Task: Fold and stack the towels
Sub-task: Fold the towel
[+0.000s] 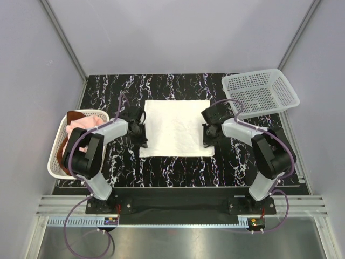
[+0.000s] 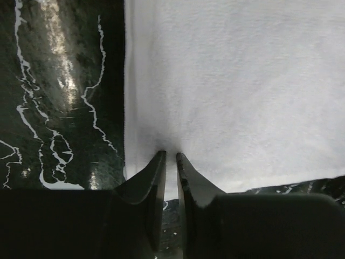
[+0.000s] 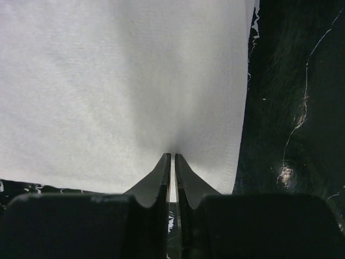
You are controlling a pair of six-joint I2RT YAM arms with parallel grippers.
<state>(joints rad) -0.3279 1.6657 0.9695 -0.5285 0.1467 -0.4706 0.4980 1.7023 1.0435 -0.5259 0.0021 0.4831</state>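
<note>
White towel (image 1: 177, 127): spread flat in the middle of the worktop (image 1: 178, 170), one layer, not folded, edges about square to the worktop edges.
Left gripper (image 1: 143, 139): low at the left edge of the white towel, close to its near-left corner.
Left gripper, wrist view (image 2: 169, 157): fingers (image 2: 156, 178) pressed almost together with only a thin slit between; white cloth seen in the slit; towel (image 2: 232, 81) a little puckered and shaded at the tips, so pinching the towel edge.
Right gripper (image 1: 207, 139): low at the right edge of the white towel, close to its near-right corner, opposite to the left gripper.
Right gripper, wrist view (image 3: 172, 156): fingers pressed together, very narrow slit, a line of white cloth inside; towel (image 3: 118, 75) drawn in toward the tips, so pinching the cloth there.
Worktop, wrist views: black with white veins, bare on the left of the towel (image 2: 54, 108) and on the right of it (image 3: 291, 108).
Left basket (image 1: 52, 162): white mesh, at the left edge of the worktop, beside the left arm, partly hidden by this arm.
Pink towel (image 1: 86, 123): crumpled inside the left basket, on top.
Brown towel (image 1: 74, 115): in the same basket, under and behind the pink one, only parts visible at the rim.
Right basket (image 1: 260, 91): white mesh, at the far-right corner of the worktop, tilted a little, well apart from the white towel.
</note>
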